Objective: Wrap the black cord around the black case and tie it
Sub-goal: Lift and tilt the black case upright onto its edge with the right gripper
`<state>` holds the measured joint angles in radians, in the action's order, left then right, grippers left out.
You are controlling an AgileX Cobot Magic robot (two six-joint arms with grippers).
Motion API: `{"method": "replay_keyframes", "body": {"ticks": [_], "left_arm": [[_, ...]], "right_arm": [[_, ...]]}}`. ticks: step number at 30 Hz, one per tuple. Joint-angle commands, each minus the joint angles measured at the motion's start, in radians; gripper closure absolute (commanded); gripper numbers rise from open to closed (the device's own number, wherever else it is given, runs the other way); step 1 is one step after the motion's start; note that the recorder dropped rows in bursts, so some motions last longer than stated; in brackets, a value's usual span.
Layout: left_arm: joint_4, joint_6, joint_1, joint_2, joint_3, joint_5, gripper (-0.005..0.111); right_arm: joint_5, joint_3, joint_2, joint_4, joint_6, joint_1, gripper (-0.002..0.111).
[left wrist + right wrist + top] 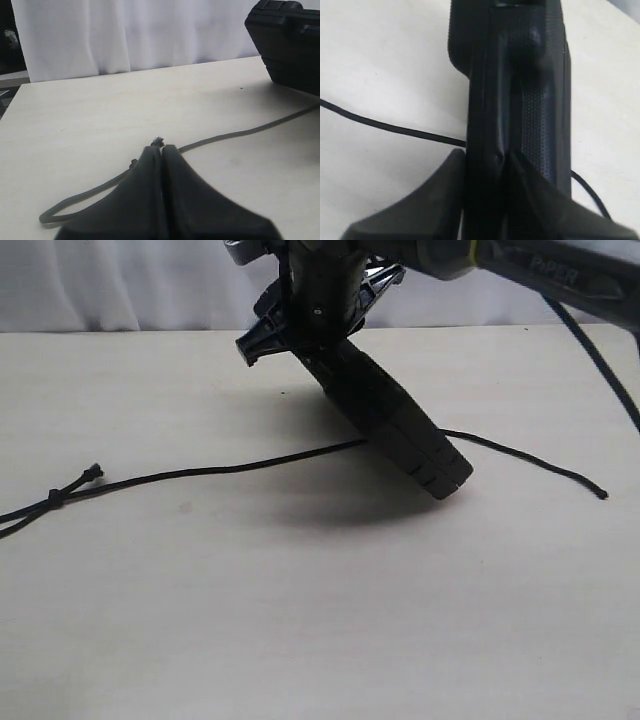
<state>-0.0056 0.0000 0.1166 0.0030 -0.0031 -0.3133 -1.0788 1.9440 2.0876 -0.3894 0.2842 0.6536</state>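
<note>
Grips black case [400,430] in right gripper [322,340], clamped on the case's upper end at 12 o'clock of the exterior view. Holds it tilted, lower end slanting toward 5 o'clock, low over table [300,630]; cannot tell if touching. Same grip in right wrist view, with fingers [420,210] pressed on both sides of the case.

Has black cord [200,472] lying flat on table, running from 9 o'clock edge toward 3 o'clock. Hidden behind the case's lower part mid-run, not wrapped around it. Loose end [602,495] free at 3 o'clock. Small knot [55,498] and frayed tip [95,472] at 9 o'clock, with two strands going off that edge.

Holds left gripper [162,150] pressed together, out of the exterior view, well above the table. No strand is pinched. White curtain [150,35] behind table.
</note>
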Motion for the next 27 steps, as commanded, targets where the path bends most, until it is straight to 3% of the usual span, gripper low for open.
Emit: {"method": "replay_keyframes", "body": {"ticks": [1,27], "left_arm": [[-0.002,0.0,-0.001,-0.003,0.003,0.005,0.107],[-0.002,0.0,-0.001,-0.003,0.003,0.005,0.107]], "right_arm": [[-0.07,0.007,-0.025,-0.145,0.01,-0.002,0.104],[-0.142,0.007,-0.025,-0.166,-0.013,-0.142,0.104]]}}
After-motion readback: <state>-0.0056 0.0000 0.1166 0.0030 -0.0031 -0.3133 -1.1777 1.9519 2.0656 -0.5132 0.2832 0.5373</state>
